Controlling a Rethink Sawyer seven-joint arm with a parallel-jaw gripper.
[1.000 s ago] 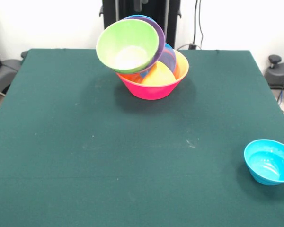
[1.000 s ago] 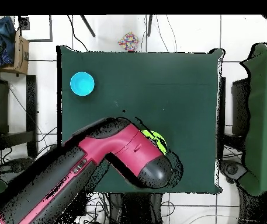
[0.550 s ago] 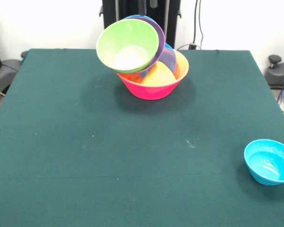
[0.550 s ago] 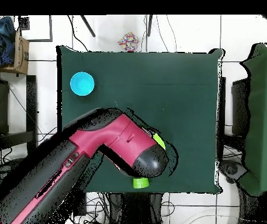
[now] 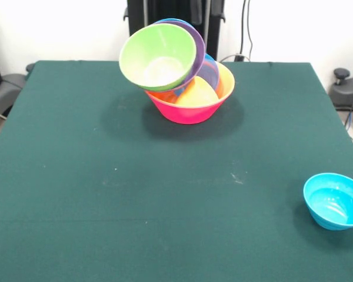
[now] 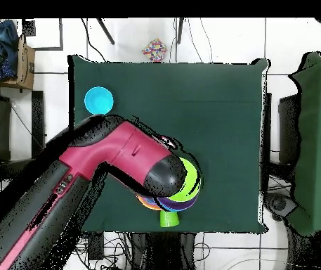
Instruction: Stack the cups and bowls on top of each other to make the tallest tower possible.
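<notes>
The leaning tower of glossy plastic bowls (image 5: 179, 70) stood at the table (image 5: 135, 194) edge; the small blue bowl (image 5: 334, 201) lay well apart. Light, slippery, best gripped at its rim. I could not tell my end effector's state.

The tower (image 5: 182, 70) stands at the far middle of the table, leaning hard to the left in the front view. A big pink bowl (image 5: 188, 110) sits lowest, flat on the table, with an orange bowl (image 5: 225, 78) nested inside it. On top, a green bowl (image 5: 157, 57) is tipped almost on its side, mouth facing us, backed by a purple bowl (image 5: 197, 44). A lone small blue bowl (image 5: 334, 201) rests upright at the near right, well apart from the pile.
</notes>
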